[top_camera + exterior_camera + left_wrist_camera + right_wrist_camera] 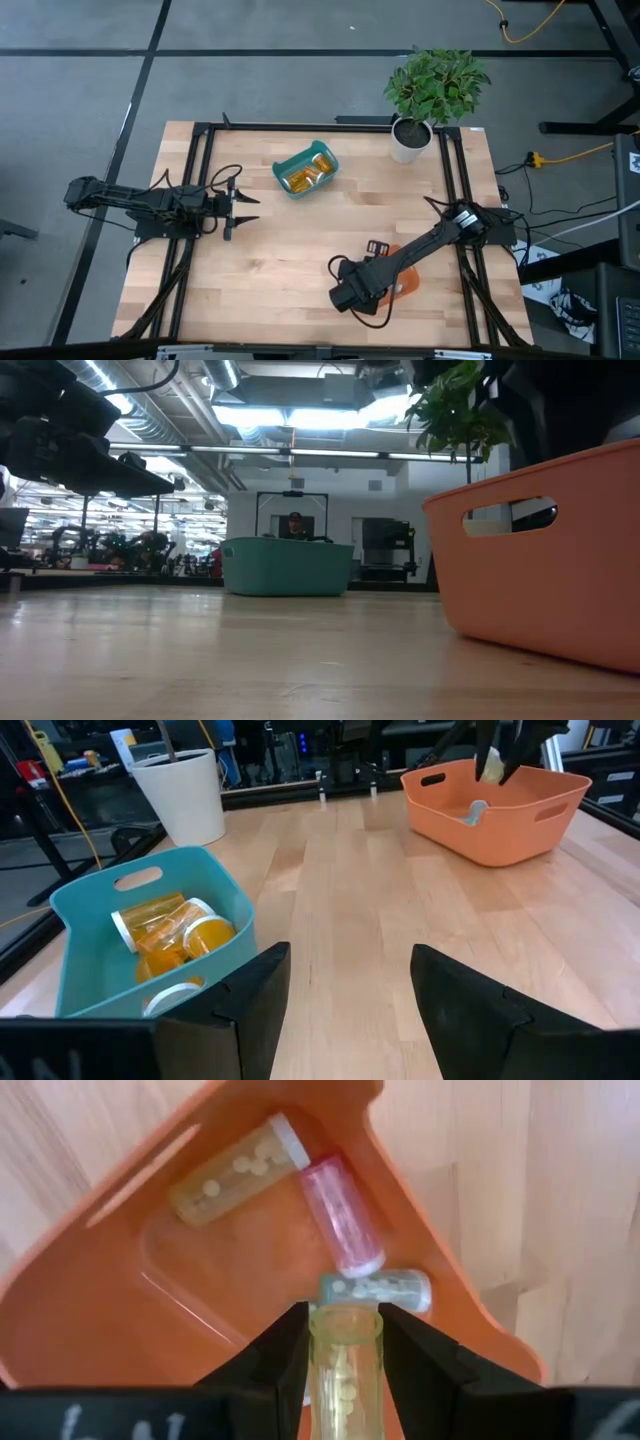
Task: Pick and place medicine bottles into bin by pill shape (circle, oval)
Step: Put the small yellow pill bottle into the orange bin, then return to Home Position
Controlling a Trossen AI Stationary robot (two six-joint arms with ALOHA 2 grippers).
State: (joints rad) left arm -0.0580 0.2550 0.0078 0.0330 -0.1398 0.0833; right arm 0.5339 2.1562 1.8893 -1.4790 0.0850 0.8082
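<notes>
My right gripper (345, 1342) is shut on a pale yellow-green pill bottle (345, 1370) above the orange bin (120, 1310). It also shows in the left wrist view (492, 760), over the bin (495, 815). Three bottles lie on their sides on the bin's floor: an olive one with a white cap (235, 1172), a pink one (345, 1215) and a teal one (385, 1290). The teal bin (305, 168) holds several amber bottles (170, 932). My left gripper (243, 205) is open and empty at the table's left, level, pointing right. My right gripper pinches the bottle's two sides (322, 1355) between its two fingers (285, 1355). The fingers come from above, pointing down, and lie along the bottle. The bottle's lower end (345, 1318) sticks out past the fingertips. It hangs clear above the bin's floor.
A white pot with a green plant (412, 138) stands at the table's far right. My right arm (425, 245) covers most of the orange bin (408, 285) in the high view. Bare wood (300, 250) lies between the two bins. A person shows far behind the teal bin (294, 525).
</notes>
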